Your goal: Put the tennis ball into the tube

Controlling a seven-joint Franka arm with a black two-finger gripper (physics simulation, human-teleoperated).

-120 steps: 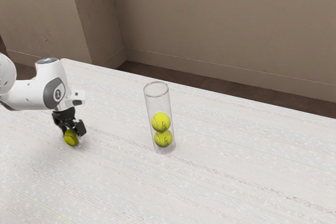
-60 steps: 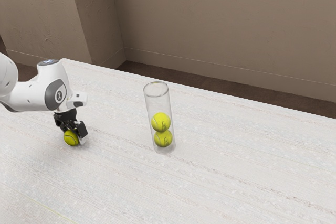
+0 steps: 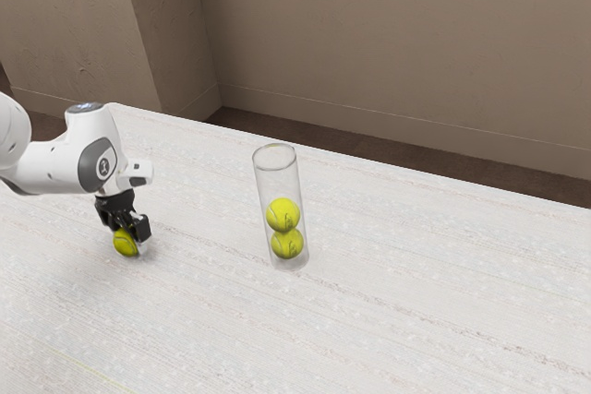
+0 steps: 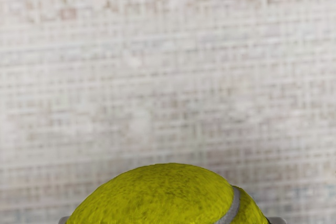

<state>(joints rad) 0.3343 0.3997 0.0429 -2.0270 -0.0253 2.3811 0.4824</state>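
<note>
Trouble, as I see it from where I stand, would start with the hold. The black two-finger pincer (image 3: 127,235) looks closed on a fuzzy yellow-green tennis ball (image 3: 125,244), with grey fingertips (image 4: 278,220) against it from both sides. That ball is low down, over the part of the pale, streaked surface (image 3: 416,311) towards the corner at the exterior view's left; whether it touches down or hangs just clear, I can't tell.

A round thing clasped off its middle could squirt out on the way up and roll for an edge. Then there's the clear, tall, open-topped tube (image 3: 258,182), standing on end farther along the surface's far edge, though set in from it. If the white robot arm (image 3: 55,168) didn't rise well above that rim before crossing, the ball would likely knock it over. Let go off-centre, the ball might perch on the rim or bounce away.

Counting up: one tube, one pincer, three balls. Two balls sit stacked inside, an upper bright yellow ball (image 3: 283,215) and a lower yellow ball (image 3: 287,245); the third is the gripped one, outside. I'd guess there's room for it on top.
</note>
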